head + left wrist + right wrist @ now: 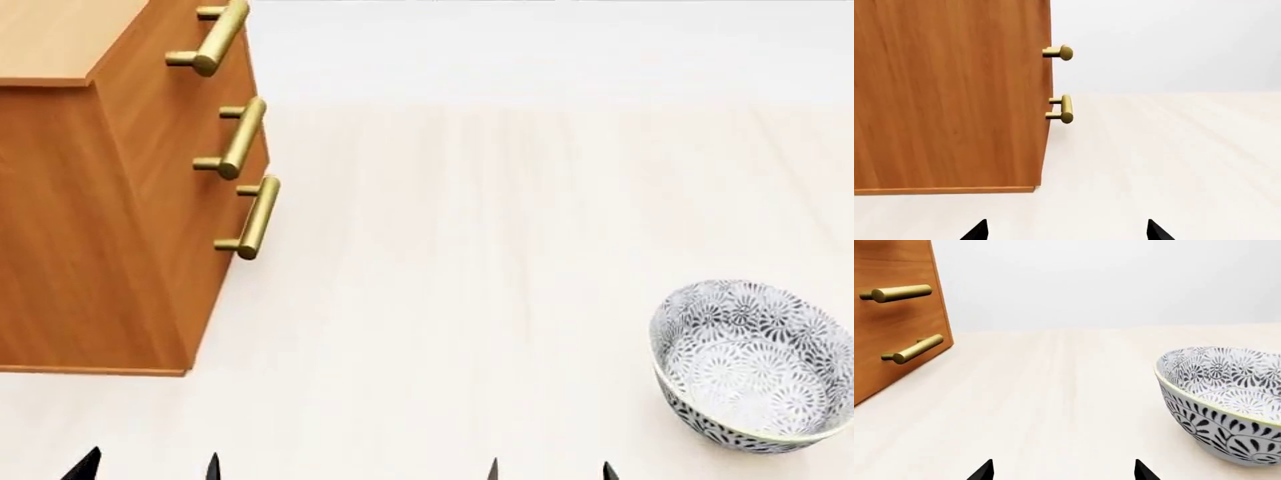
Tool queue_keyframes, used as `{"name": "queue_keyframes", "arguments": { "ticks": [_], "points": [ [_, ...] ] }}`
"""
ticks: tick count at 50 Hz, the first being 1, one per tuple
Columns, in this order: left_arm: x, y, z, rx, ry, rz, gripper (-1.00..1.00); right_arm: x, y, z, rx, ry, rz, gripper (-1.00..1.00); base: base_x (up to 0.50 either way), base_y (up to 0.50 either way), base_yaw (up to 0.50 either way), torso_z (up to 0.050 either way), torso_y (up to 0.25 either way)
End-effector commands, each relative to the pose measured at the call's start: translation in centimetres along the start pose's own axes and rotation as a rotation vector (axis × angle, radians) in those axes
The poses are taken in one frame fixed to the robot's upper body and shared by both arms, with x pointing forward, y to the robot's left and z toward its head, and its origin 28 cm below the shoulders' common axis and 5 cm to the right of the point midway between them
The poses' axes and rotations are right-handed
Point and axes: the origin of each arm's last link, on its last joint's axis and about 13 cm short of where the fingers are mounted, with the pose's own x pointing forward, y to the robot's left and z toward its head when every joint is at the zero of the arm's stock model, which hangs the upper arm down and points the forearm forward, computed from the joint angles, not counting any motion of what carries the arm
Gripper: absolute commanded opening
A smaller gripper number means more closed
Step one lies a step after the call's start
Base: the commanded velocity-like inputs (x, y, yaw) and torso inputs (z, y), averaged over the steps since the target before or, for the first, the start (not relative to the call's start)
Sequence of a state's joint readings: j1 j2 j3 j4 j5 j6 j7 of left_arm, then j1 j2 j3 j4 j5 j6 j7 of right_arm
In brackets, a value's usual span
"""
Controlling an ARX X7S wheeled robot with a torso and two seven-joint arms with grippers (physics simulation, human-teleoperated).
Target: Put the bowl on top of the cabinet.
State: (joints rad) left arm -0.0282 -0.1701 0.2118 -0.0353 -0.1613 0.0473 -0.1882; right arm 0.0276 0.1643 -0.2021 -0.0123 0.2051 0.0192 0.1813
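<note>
Black fingers (550,470) low; bowl (754,365) seemingly upright, mouth skyward.

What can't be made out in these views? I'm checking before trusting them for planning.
- Bowl: its right side is cut off by the edge in the head and right wrist views.
- Cabinet: its top is mostly out of frame in the head view.
- Left pincer and right pincer: only fingertips show; both stand apart and empty.
</note>
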Motion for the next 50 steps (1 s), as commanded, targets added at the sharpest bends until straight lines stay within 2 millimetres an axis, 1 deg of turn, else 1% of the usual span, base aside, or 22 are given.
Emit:
{"name": "queue_keyframes", "arguments": {
  "ticks": [1, 5, 12, 20, 21, 34, 50],
  "points": [
    [0.0, 0.0, 0.0, 0.000, -0.001, -0.001, 1.00, 0.0, 0.0, 0.0, 0.006, -0.002, -0.005, 1.00, 0.23, 0.00, 0.00, 0.000, 0.000],
    [-0.8, 0.0, 0.8, -0.004, -0.030, -0.008, 1.00, -0.7, 0.1, 0.5, -0.025, -0.051, -0.029, 1.00, 0.00, 0.00, 0.00, 0.000, 0.000],
    [-3.6, -0.2, 2.8, -0.003, -0.132, -0.033, 1.00, -3.5, 0.8, 2.2, -0.043, -0.153, -0.022, 1.00, 0.00, 0.00, 0.00, 0.000, 0.000],
    [-5.0, -0.1, 3.8, -0.010, -0.176, -0.016, 1.00, -5.1, 1.2, 3.0, -0.064, -0.216, -0.022, 1.00, 0.00, 0.00, 0.00, 0.000, 0.000],
    [-5.9, -0.5, 4.2, -0.012, -0.207, -0.072, 1.00, -7.1, 1.6, 3.8, -0.092, -0.278, -0.013, 1.00, 0.00, 0.00, 0.00, 0.050, 0.000],
    [-5.8, -0.5, 4.2, -0.022, -0.175, -0.071, 1.00, -7.0, 1.6, 3.8, -0.093, -0.268, -0.030, 1.00, 0.00, 0.00, 0.00, 0.050, 0.000],
    [-5.8, -0.5, 4.2, -0.001, -0.182, -0.076, 1.00, -6.9, 1.7, 3.7, -0.116, -0.264, -0.044, 1.00, 0.00, 0.00, 0.00, 0.050, 0.000]
  ]
}}
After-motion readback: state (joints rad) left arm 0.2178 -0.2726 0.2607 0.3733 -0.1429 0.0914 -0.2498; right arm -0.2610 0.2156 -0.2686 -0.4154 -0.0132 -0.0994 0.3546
